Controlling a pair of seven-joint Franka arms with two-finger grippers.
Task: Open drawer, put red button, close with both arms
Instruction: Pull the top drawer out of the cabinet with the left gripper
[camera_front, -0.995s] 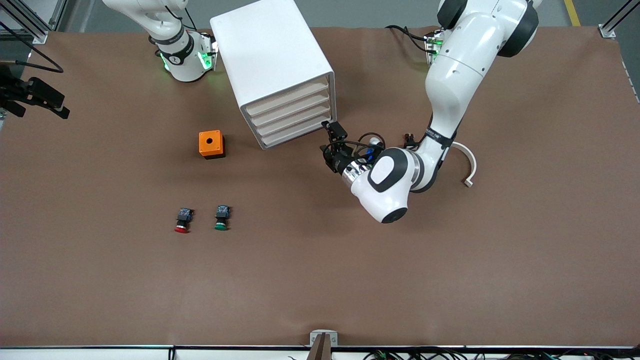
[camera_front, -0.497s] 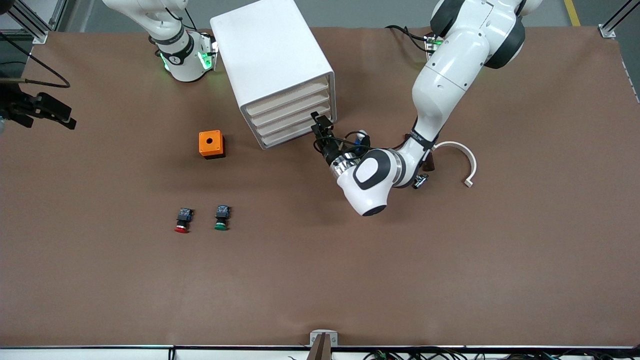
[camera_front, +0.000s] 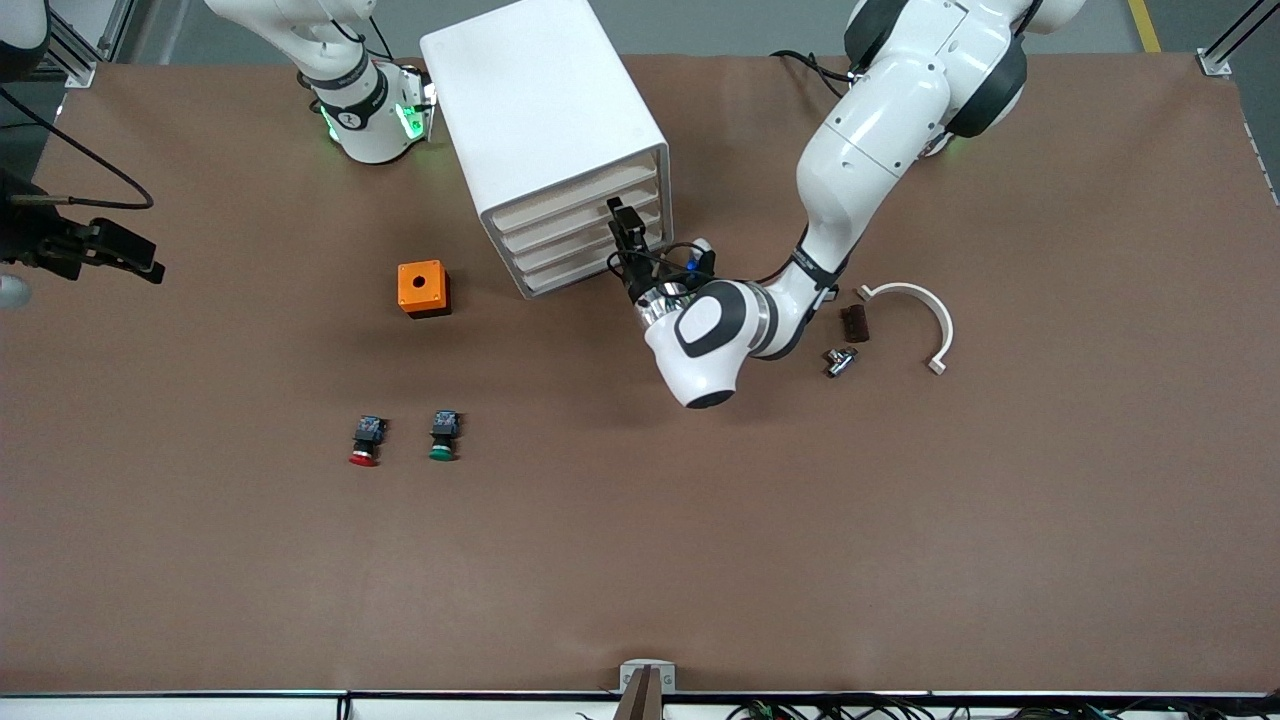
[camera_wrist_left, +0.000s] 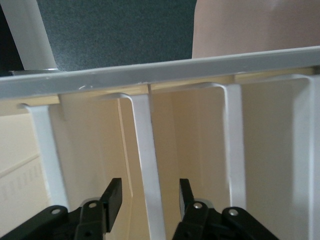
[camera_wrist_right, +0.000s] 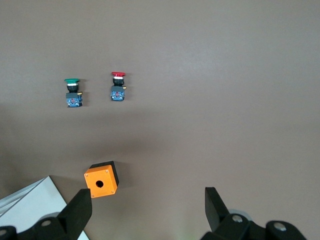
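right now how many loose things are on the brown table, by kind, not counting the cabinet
push-button switches: 2, red cap and green cap
orange box with a hole: 1
white curved bracket: 1
small dark brown block: 1
small metal fitting: 1
total: 6

Brown table (camera_front: 1000, 550), grey floor (camera_front: 720, 25)

Two buttons (camera_front: 364, 440), four drawers (camera_front: 575, 222)

The left gripper (camera_front: 627, 232) hides part of the drawer (camera_front: 585, 232) front.
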